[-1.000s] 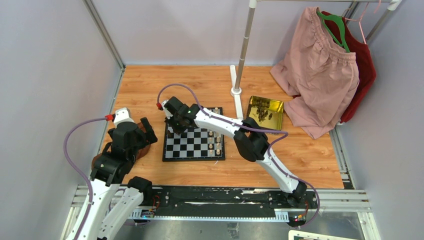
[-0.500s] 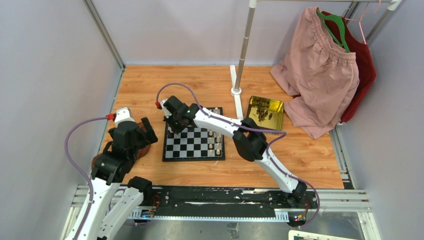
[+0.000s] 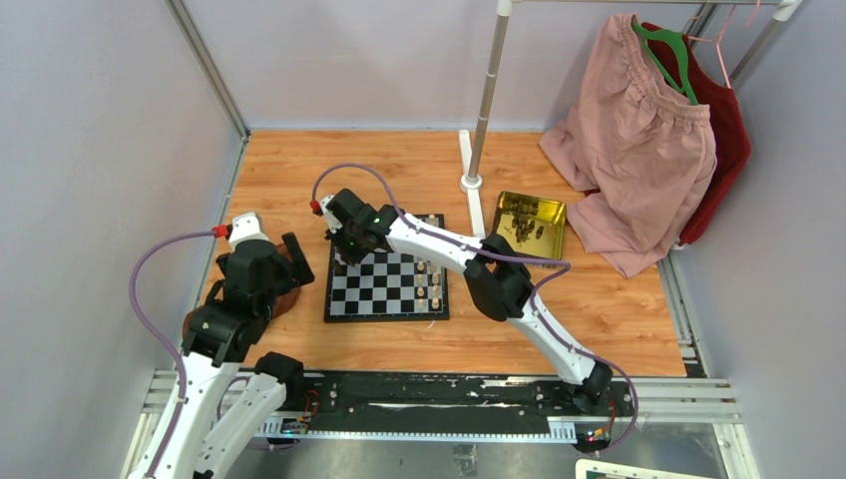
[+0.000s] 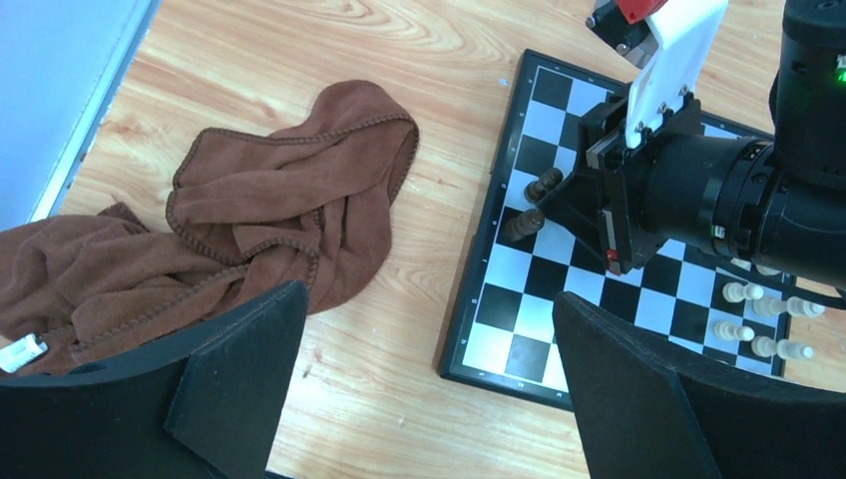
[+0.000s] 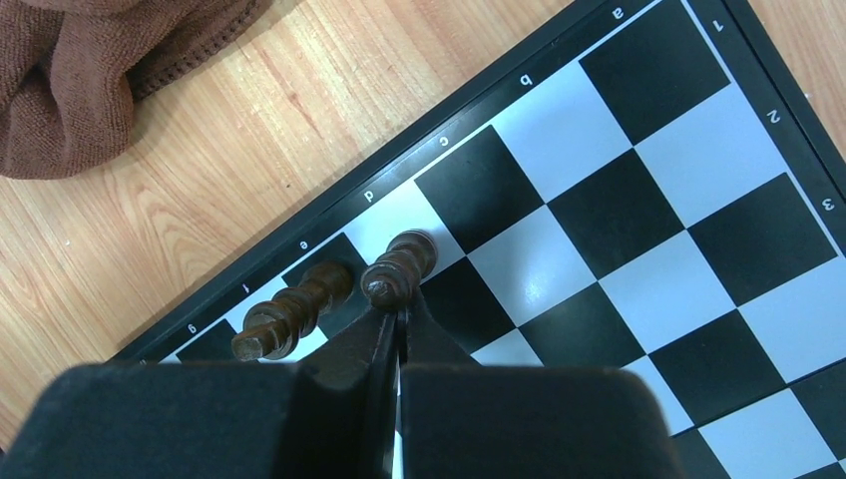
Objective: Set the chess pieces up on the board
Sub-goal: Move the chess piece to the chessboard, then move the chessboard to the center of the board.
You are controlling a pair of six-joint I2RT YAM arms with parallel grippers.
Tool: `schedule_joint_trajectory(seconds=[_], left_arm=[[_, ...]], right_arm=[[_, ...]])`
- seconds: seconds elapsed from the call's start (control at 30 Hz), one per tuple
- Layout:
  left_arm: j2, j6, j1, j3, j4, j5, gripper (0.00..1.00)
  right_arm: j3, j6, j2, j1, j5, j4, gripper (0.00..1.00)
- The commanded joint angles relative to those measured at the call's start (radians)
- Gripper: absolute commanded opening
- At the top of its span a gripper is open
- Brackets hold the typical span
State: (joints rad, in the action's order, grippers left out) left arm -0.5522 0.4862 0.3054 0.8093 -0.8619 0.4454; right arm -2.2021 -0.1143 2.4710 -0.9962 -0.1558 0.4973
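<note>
- The board [image 3: 384, 289] lies flat at the centre of the desk [image 3: 399, 170], just ahead of the two arm bases.
- Cream pieces [image 3: 427, 279] are set upright in two lines along the 3 o'clock edge of the board, as seen from above. An exact count cannot be read, so it cannot be confirmed that this side is complete.
- Two dark pieces [image 5: 399, 269] are placed on the opposite 9 o'clock edge, on neighbouring squares at its middle. The rest of that edge is shown bare.
- Further dark figures [image 3: 521, 230] are seen lying in the gold tray [image 3: 544, 205], at 2 o'clock from the board and well apart from it.
- The right hand [image 5: 396, 319] is positioned low over the 11 o'clock part of the board. Its fingers are pressed fully together and nothing is seen between them. The tips are at the head of one of the two dark pieces; contact cannot be confirmed.
- The left hand [image 4: 429, 304] is spread to its full width and nothing is held. It is held above the desk at 9 o'clock from the board, over the edge of a crumpled brown cloth [image 4: 279, 220].
- Progress is judged as follows: the cream side is largely laid out, while the dark side is only begun.
- The remaining work is judged to be the transfer of the tray figures to the 9 o'clock edge, square by square.
</note>
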Motion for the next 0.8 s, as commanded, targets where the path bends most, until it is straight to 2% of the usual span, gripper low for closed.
schedule_joint_trajectory(seconds=[0.0,0.23,0.47,0.63,0.77], left_arm=[[-0.017,-0.006,0.008,0.041,0.019,0.03,1.0],[-0.116,0.008,0.008,0.091,0.037,0.065,1.0],[-0.342,-0.018,0.008,0.148,0.017,0.021,0.95],[-0.505,0.027,0.008,0.091,0.063,-0.072,0.8],[-0.574,0.079,0.006,0.032,0.163,-0.121,0.55]], right_arm=[[0.016,0.004,-0.036,0.013,0.028,0.0,0.01],[0.172,0.019,-0.211,0.05,0.086,-0.026,0.12],[0.325,0.027,-0.399,0.12,0.133,-0.066,0.16],[0.409,0.025,-0.509,0.179,0.155,-0.104,0.16],[0.489,0.021,-0.577,0.216,0.194,-0.151,0.16]])
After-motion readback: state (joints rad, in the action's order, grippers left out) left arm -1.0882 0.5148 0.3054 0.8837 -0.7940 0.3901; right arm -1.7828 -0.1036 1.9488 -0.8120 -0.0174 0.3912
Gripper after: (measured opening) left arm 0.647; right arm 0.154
